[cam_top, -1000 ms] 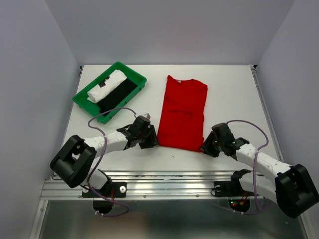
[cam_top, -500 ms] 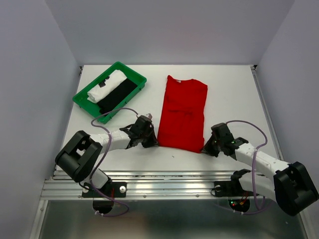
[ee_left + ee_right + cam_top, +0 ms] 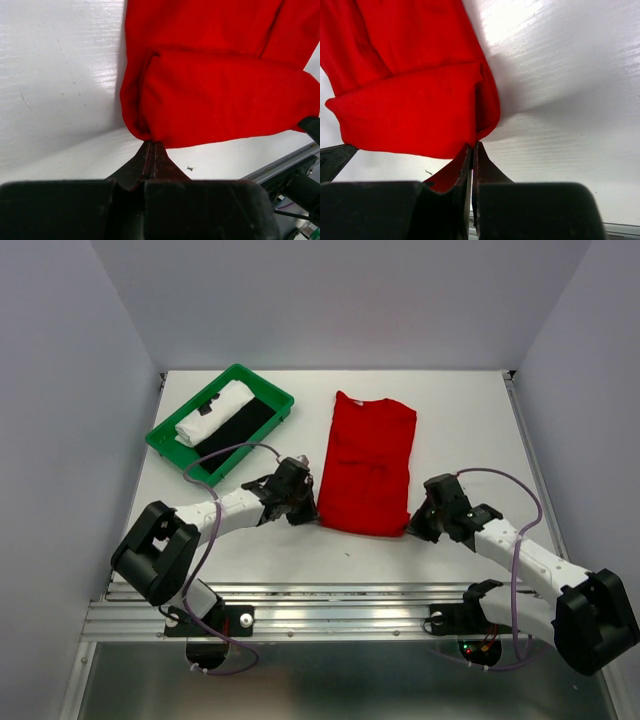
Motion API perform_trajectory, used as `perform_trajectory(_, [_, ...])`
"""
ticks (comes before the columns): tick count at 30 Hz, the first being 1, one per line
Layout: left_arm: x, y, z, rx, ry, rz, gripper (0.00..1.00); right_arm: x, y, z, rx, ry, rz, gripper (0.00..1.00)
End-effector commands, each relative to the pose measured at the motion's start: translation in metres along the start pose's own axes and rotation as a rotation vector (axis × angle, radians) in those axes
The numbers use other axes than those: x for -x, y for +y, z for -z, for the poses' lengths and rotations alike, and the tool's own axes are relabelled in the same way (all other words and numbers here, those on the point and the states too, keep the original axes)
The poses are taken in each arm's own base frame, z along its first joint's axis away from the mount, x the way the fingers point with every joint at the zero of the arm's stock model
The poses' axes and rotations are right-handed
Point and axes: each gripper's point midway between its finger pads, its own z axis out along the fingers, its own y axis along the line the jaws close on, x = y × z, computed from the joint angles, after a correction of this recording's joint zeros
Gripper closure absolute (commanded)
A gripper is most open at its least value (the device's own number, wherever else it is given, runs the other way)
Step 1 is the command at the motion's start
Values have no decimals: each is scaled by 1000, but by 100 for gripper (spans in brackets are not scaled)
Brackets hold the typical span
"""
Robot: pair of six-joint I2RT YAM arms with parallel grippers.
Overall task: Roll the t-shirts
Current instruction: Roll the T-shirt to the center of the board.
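Shirt (image 3: 367, 450) lies mid-worktop, long axis pointing at the far edge; left gripper (image 3: 307, 515) and right gripper (image 3: 413, 530), jaws closed, each pinch one corner of its turned-over near hem.

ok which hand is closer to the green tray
Left. The left hand sits off the green tray's near corner; the right hand is at the red t-shirt's near-right corner.

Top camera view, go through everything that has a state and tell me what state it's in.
red t-shirt: folded into a long strip, on the table, near edge turned over and lifted just off it.
left gripper: shut on the red t-shirt's near-left corner.
right gripper: shut on its near-right corner.
green tray: holding two garments.
white garment: rolled, in the tray.
black garment: lying beside the white one.
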Motion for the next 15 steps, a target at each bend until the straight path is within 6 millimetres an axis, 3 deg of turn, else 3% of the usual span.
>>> perform_trajectory(1, [13, -9, 9, -9, -10, -6, 100, 18, 13, 7, -3, -59, 15, 98])
perform_trajectory(15, [47, -17, 14, -33, -14, 13, 100, 45, 31, 12, -36, -129, 49, 98])
